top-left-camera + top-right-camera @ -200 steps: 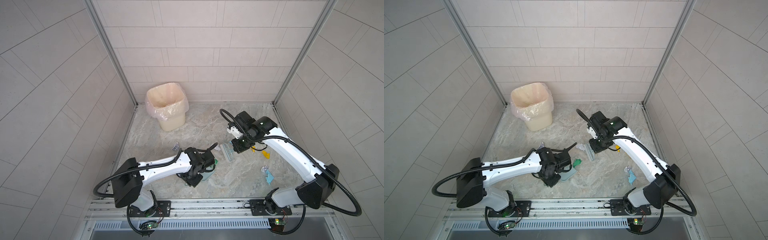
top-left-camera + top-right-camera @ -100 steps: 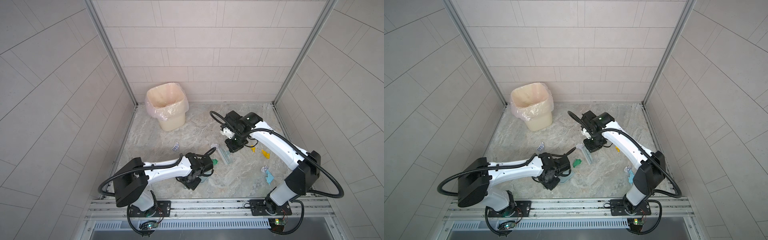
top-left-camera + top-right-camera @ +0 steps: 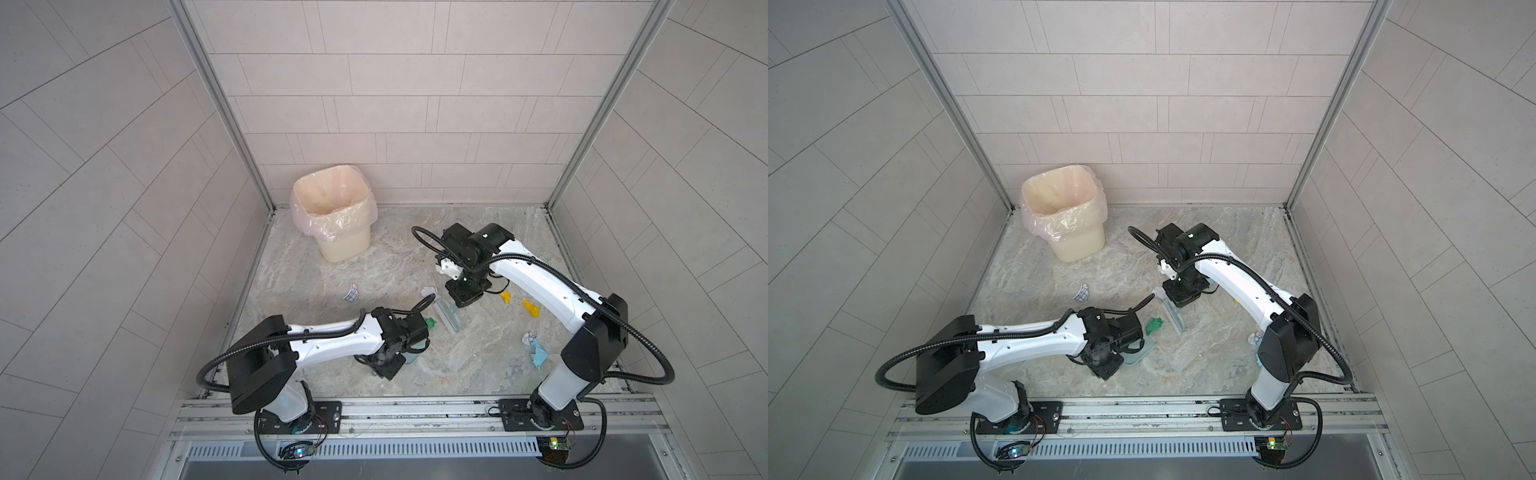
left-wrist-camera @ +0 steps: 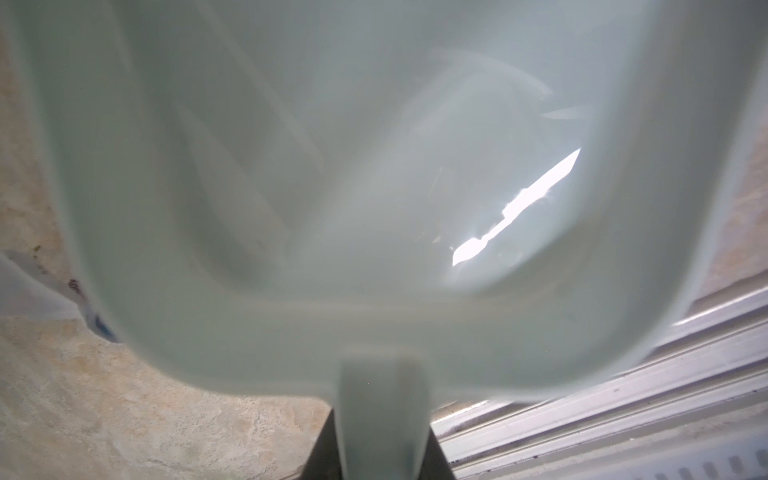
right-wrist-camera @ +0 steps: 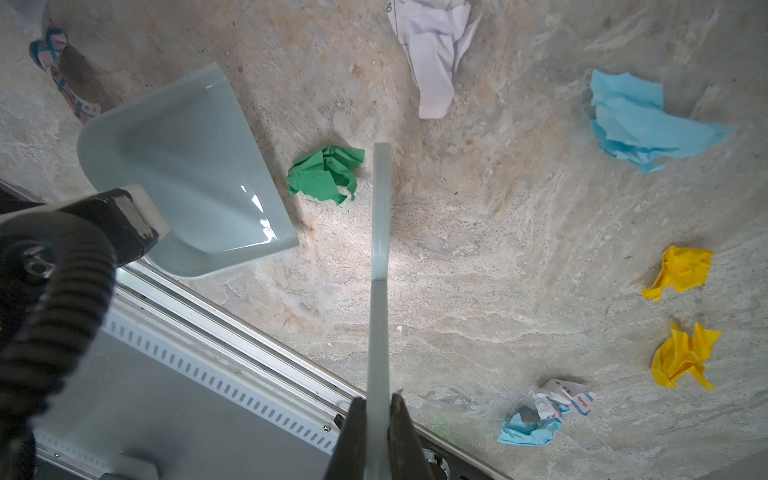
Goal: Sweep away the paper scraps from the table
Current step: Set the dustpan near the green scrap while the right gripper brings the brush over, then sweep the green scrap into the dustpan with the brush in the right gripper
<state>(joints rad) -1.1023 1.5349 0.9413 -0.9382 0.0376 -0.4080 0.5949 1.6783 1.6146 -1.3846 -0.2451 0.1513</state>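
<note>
My left gripper (image 4: pixel 382 449) is shut on the handle of the pale blue dustpan (image 4: pixel 374 208) (image 3: pixel 415 357), which lies low on the table (image 3: pixel 457 374). My right gripper (image 5: pixel 378 415) (image 3: pixel 461 297) is shut on the pale blue brush (image 5: pixel 380 249) (image 3: pixel 449 320). A green paper scrap (image 5: pixel 326 174) (image 3: pixel 431 322) lies between the brush and the dustpan's mouth. Other paper scraps lie around: white (image 5: pixel 436 54), light blue (image 5: pixel 640 120), two yellow (image 5: pixel 681 270) (image 5: pixel 681 357), a blue-and-white pair (image 5: pixel 540 415), and a grid-printed one (image 3: pixel 352 293).
A cream bin (image 3: pixel 332 208) lined with a clear bag stands at the back left corner. Tiled walls close in three sides. A metal rail (image 3: pixel 415 409) runs along the front edge, just in front of the dustpan.
My right arm has swung left and lowered, bringing the brush closer to the green scrap. My left arm has sunk a little with the dustpan, which stays in about the same place.
</note>
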